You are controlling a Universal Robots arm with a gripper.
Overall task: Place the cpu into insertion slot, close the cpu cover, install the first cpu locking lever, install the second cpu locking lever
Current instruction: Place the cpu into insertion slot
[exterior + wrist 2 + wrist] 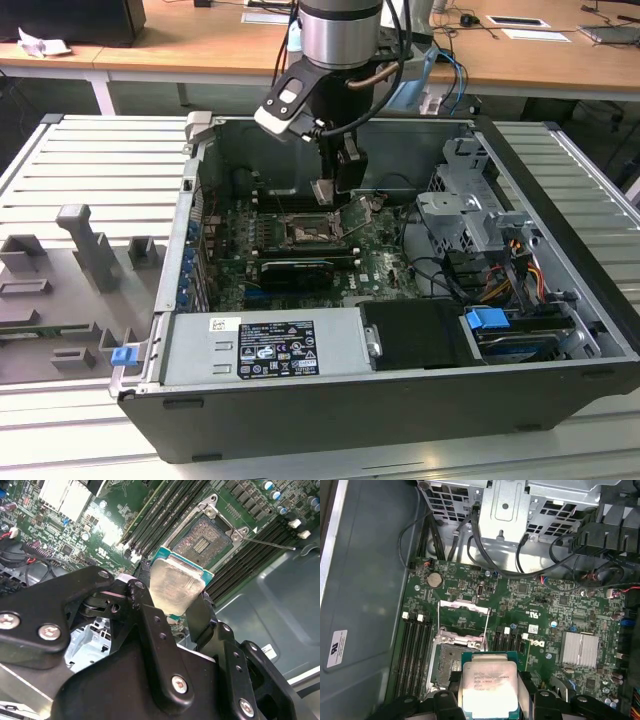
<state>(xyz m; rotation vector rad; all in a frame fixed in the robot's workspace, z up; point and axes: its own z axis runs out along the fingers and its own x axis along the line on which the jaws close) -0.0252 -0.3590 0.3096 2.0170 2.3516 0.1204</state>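
My gripper (175,595) is shut on the cpu (176,584), a flat square chip with a pale metal face and a green edge, held by two opposite sides. In the exterior view the gripper (335,182) hangs inside the open computer case, holding the cpu (324,191) a little above the insertion slot (304,232). In both wrist views the insertion slot (202,539) (444,666) lies open, dark, with a grey rim, and the cpu (487,687) hovers over one side of it without touching. The cpu cover (462,608) stands raised at the socket's edge nearest the drive cage.
Black memory slots (415,655) run along both sides of the socket. A thin metal lever (270,542) sticks out beside it. A silver heatsink (579,649), loose cables (485,560) and a grey drive cage (470,205) crowd the case. A power supply (265,345) lies at the front.
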